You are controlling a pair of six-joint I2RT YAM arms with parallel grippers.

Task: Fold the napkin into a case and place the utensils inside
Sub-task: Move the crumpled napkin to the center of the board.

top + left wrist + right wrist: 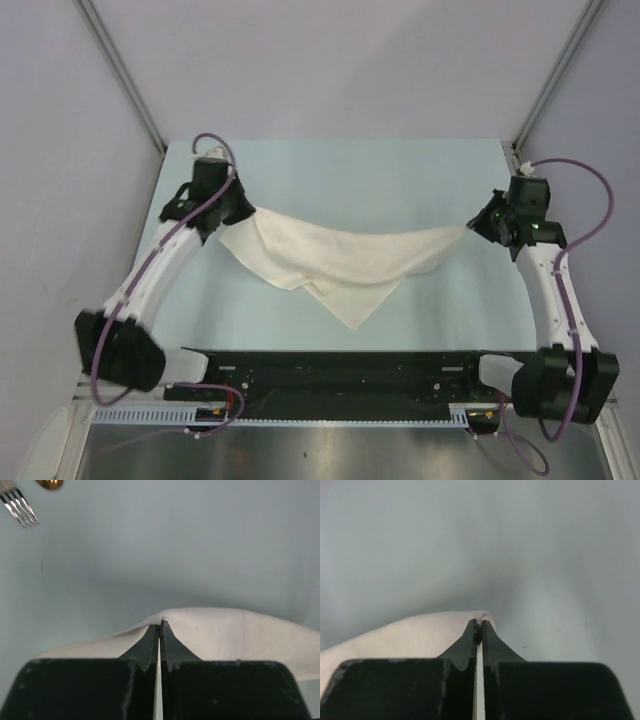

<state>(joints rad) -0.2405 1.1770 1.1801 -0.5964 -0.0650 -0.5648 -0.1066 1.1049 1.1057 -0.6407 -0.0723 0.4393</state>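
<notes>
Between left jaws and right jaws, each pinching one corner, the napkin [340,265] sags toward the worktop [400,180]; suggest drawing the corners apart evenly and laying it flat before folding.

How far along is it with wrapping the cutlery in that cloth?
Early on. Nothing looks finished: the napkin hangs loose, no pouch yet. In hand: the left gripper and right gripper each pinch a corner, stretching it between them. Left: the folding, then tucking in the fork and spoon.
</notes>
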